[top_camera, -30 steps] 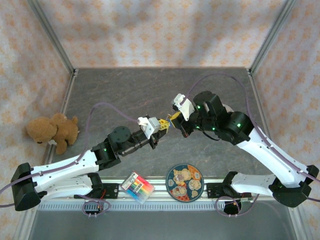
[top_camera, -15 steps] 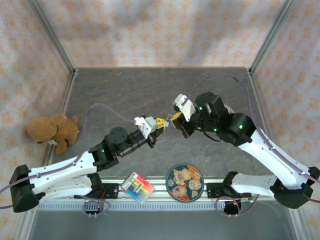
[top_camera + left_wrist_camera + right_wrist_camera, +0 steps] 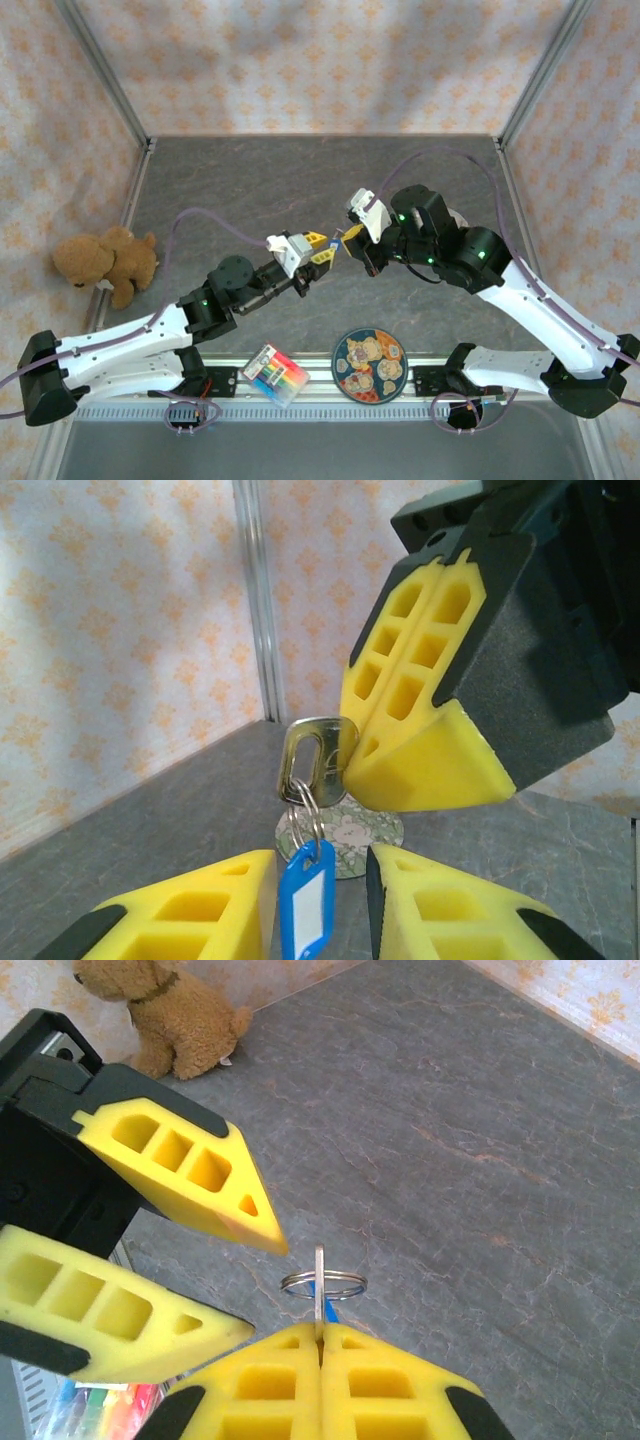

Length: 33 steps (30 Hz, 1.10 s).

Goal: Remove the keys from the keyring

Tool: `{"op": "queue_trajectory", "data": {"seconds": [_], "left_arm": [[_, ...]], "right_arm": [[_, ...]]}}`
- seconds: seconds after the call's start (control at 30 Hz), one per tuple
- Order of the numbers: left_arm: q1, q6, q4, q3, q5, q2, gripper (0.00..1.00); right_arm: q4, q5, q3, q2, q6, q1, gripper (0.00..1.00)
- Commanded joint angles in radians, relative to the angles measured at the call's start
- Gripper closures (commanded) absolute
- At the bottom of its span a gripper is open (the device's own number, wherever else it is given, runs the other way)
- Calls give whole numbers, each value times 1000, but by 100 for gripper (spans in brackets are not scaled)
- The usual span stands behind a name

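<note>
Left hand [image 3: 320,860] is opening: a second ago its yellow fingers were pinched together at the keyring, and now they are standing a modest gap apart, gripping nothing. Blue tag [image 3: 305,905] is hanging loose in that gap, closer to one finger; I cannot tell whether it is brushing it. Right hand [image 3: 320,1345] is clamping tight on the key [image 3: 318,758], with the slotted head poking out past its fingertips. Split ring [image 3: 323,1283] is passing through that slot, tag dangling beneath. So the whole bunch is hanging in the air from the right hand alone, above the desk [image 3: 250,180], between the two arms, with the patterned plate [image 3: 345,832] lying beyond it.

Reading: key and ring are not parted yet. The release is looking like a regrip rather than a finish. The left hand is probably needing a fresh bite on ring or tag before any pull or twist. Risk: the ring swinging off line while nothing is steadying it.
</note>
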Motion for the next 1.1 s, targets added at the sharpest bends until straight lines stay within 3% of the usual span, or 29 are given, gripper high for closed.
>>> {"op": "queue_trajectory", "data": {"seconds": [0.0,0.27,0.53,0.87,0.93,1.07], "left_arm": [[-10,14,35,30,23,14,68],[-10,12,40,56,43,46,77],[-11,6,47,65,40,55,75],[-10,2,33,77,24,58,92],[-10,3,32,73,14,57,99],[-11,2,34,68,4,53,100]], "right_arm": [[36,-12,-15,-27,12,8,100],[35,-9,-23,-30,11,7,100],[35,-9,-28,-29,11,7,100],[35,-9,-23,-31,12,8,100],[35,-7,-24,-36,14,8,100],[30,1,-22,-42,14,8,100]]}}
